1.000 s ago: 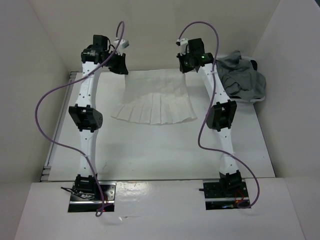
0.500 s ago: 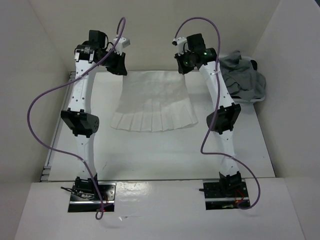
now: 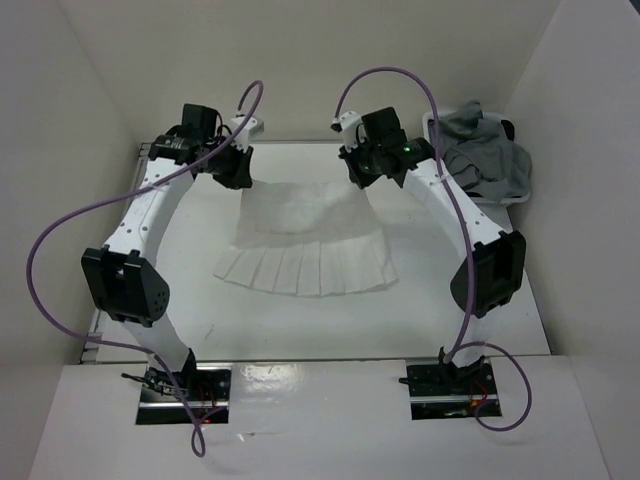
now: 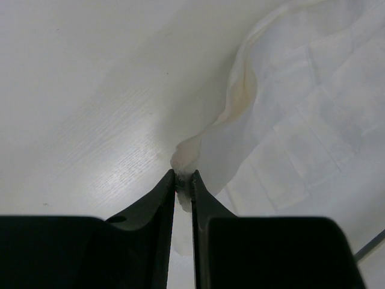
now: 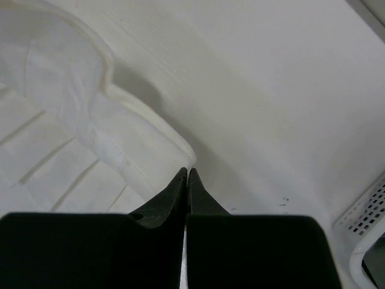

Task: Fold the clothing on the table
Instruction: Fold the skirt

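Lying nearest the arm bases, the fanned hem of the skirt (image 3: 305, 270) rests flat on the table (image 3: 300, 330), and that is where trouble could start. If the raised end is carried toward it too low or too fast, the light cloth will probably slide on the smooth tabletop instead of staying put, and the fold would land crooked. Further back, the sagging middle could trap air or buckle the pleats out of line.

At the far end, the left end effector (image 4: 183, 178) is nearly closed, pinching a small bunched corner of the waistband. The right end effector (image 5: 187, 173) is fully closed on the opposite corner, with only a thin edge of cloth caught at its tips. So slight a hold might slip free, dropping one side. Uneven travel between the arms would also twist the fabric.

The table is slightly glossy white with a faint wood grain. The skirt is thin, almost translucent white, with long straight pleats widening toward the hem and a thicker seamed band at the top. Beyond, at the far right, soft crumpled grey garments (image 3: 490, 160) sit heaped in a perforated plastic bin (image 3: 517, 202).
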`<state>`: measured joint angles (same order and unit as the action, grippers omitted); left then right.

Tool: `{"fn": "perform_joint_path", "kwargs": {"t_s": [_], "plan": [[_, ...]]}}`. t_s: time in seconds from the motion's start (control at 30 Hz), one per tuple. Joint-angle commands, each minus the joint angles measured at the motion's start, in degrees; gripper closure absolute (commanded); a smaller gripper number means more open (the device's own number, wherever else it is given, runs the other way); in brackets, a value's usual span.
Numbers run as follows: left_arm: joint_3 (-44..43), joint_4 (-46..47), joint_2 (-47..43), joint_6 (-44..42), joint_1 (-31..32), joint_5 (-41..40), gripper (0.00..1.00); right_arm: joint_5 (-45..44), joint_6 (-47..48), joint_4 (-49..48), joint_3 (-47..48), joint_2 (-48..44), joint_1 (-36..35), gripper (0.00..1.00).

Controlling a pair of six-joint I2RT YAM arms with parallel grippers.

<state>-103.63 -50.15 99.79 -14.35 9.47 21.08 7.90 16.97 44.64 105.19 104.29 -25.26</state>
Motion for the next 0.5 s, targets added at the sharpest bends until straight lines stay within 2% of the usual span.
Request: {"fn": "perform_joint_path", "kwargs": {"t_s": [0.0,0.23,0.47], "plan": [[5.69,6.02,-3.01,1.34,-0.34,0.45,1.0,-1.4,-1.24,-9.49,-6.11,-4.96,0.91,1.0],[17.49,9.81,-5.66,-2.26,-0.33,-0.34,1.0,1.06,1.66,-12.21,-18.34,-9.71,0.29,1.0],[28.92,11.83,-12.41,-10.06,-0.33,-0.34,1.0,6.24,9.38,-12.04,-30.37,-14.82,-1.54,1.0]]}}
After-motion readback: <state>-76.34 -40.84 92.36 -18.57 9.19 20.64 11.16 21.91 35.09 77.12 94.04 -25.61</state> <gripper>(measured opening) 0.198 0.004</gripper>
